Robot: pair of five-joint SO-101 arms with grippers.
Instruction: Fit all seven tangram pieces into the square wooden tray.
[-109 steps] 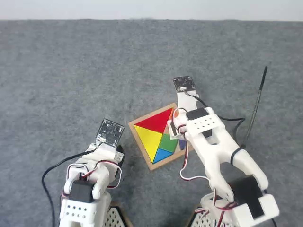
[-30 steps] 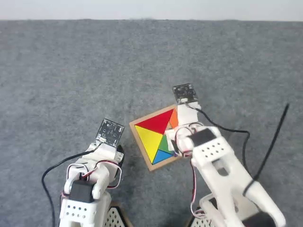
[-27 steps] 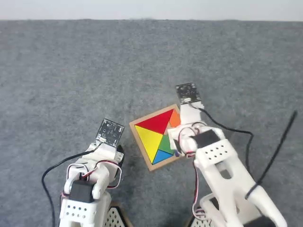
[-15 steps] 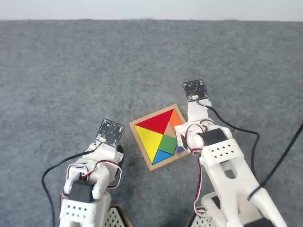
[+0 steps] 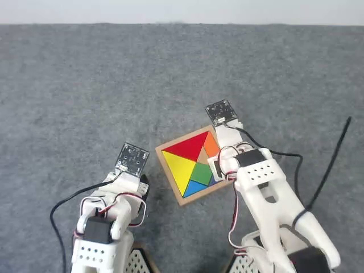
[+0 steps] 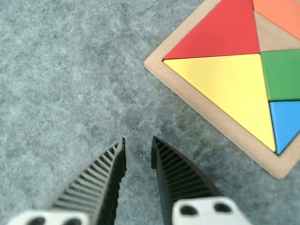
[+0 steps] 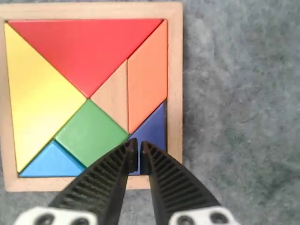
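Robotics test bench, likely a lab or workshop. A plain grey felt mat (image 5: 85, 74) lies beneath my left gripper (image 6: 138, 139) and my right gripper (image 7: 138, 143) and spreads out on every side of them. Far ahead of them, a bare pale wall (image 5: 170, 11) runs along the mat's edge. Behind them, my left arm (image 5: 105, 227) and right arm (image 5: 267, 193) are white printed plastic, with exposed red, white and black wiring (image 5: 226, 159) and a bare circuit board (image 5: 132, 157) at each wrist.

High view overhead, far; wrist views close, aimed downward; all share tray (image 5: 168, 177).
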